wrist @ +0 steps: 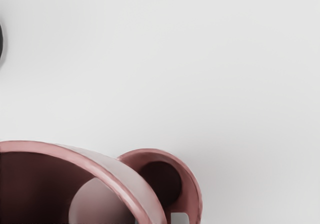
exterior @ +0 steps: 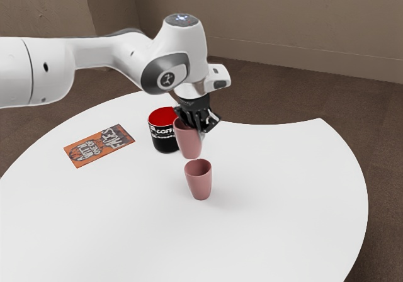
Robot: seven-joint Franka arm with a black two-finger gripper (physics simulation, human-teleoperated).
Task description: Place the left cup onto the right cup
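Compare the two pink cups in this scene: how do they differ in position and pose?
1. The held cup hangs in the air, clamped by the gripper; the standing cup rests on the white table, untouched.
2. The held cup leans slightly; the standing cup is upright.
3. The held cup sits higher, just above the standing cup, not yet in it.
Shared: both are pink, tapered, handle-less, mouths up.
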